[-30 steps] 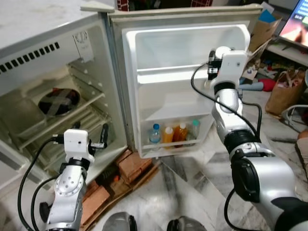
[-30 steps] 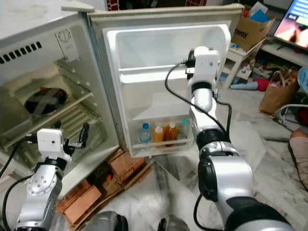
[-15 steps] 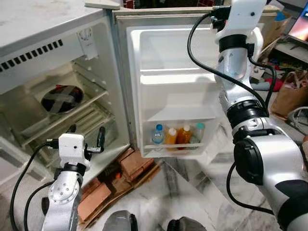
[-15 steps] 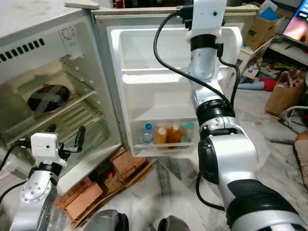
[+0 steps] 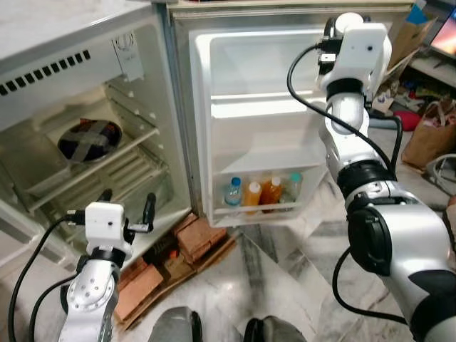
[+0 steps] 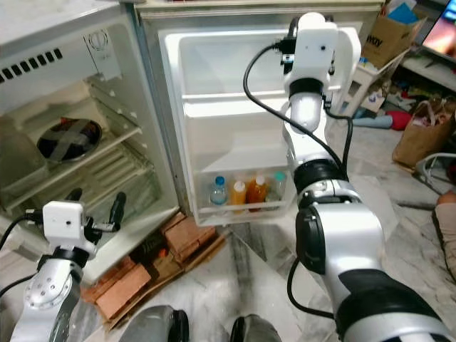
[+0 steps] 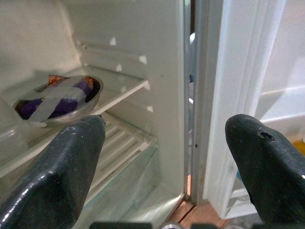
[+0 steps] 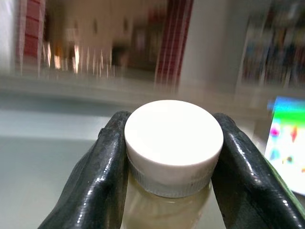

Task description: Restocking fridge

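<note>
Two arms are up before the open fridge (image 5: pixel 43 64), and the move in hand turns on the right one, raised high against the inner face of the fridge door (image 5: pixel 263 78). The door's bottom rack (image 5: pixel 260 206) lies well below that wrist and already carries four bottles (image 5: pixel 261 194) standing side by side, so my judgement is that the held item has to come down from the upper door toward a shelf there, staying upright. The right wrist view shows the right gripper (image 8: pixel 169 152) clamped on a white-capped bottle (image 8: pixel 174 143): one black finger presses each side of the neck just under the cap, the cap faces the camera, and the bottle's long axis runs across the fingers. The left gripper (image 7: pixel 167 157) is low, level with the fridge's lower interior, its fingers spread wide with nothing between them, pointing at the cabinet's front edge where it meets the door. A covered metal bowl (image 7: pixel 55 98) sits on the middle shelf (image 5: pixel 128 146) inside. The right arm is plainly nearer the door shelves.
</note>
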